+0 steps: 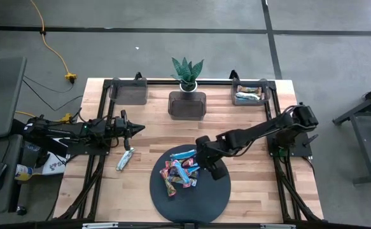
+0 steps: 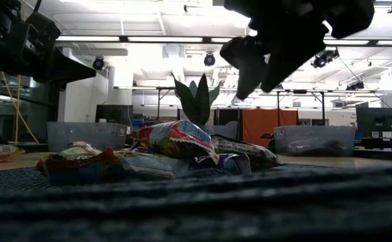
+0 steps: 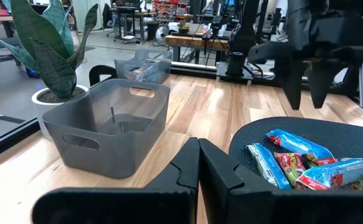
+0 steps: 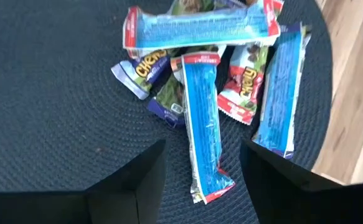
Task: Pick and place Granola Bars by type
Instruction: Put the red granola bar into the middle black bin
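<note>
Right pincer (image 4: 200, 180) hangs over the round mat (image 1: 210, 197), fingers spread wide and holding nothing. Straight beneath it, running out ahead between the two fingers, lies a blue bar (image 4: 203, 124). Its long axis points away from the pincer, so the fingers straddle its width, which looks like the line for a clean pinch across the narrow way.

The rest of the granola bars (image 1: 180, 172) sit heaped on the mat just beyond: another blue one lies crosswise at the far end of the target, a third blue one lies nearly parallel just beside it, and red and dark wrappers are tucked under. That neighbour is close to one finger; a straight drop may nudge it. On the other finger's side the mat is bare, so there's room.

Left pincer (image 1: 134, 129), closed and empty, waits over the tabletop (image 1: 249, 191) well apart from the pile; the right arm is plainly nearer. One stray bar (image 1: 125, 159) lies on the wood near the left arm. Three bins (image 1: 187, 105) line the far edge.
</note>
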Controlling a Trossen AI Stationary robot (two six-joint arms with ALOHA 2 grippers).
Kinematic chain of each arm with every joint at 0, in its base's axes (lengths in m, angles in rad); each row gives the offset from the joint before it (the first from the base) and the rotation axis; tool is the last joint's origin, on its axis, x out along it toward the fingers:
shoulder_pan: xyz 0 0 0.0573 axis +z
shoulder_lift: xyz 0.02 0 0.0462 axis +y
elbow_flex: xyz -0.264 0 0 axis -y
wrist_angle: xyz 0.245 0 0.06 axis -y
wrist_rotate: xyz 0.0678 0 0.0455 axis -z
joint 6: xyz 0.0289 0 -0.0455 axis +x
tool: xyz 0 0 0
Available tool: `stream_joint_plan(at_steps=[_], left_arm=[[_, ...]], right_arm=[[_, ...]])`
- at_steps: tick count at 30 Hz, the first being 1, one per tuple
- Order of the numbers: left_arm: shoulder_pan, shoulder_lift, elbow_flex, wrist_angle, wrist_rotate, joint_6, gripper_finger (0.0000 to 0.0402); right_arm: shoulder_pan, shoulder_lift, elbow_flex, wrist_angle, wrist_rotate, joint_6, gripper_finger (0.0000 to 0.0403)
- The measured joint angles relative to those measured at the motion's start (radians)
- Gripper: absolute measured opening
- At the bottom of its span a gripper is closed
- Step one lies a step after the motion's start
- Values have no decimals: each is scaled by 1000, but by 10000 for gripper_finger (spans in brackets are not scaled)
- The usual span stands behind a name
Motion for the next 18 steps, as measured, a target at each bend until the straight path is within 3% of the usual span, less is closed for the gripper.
stream_joint_plan(at_steps=[18], left_arm=[[0, 0, 0, 0, 0, 0, 1]], right_arm=[[-10, 124, 0, 42, 29, -1, 186]])
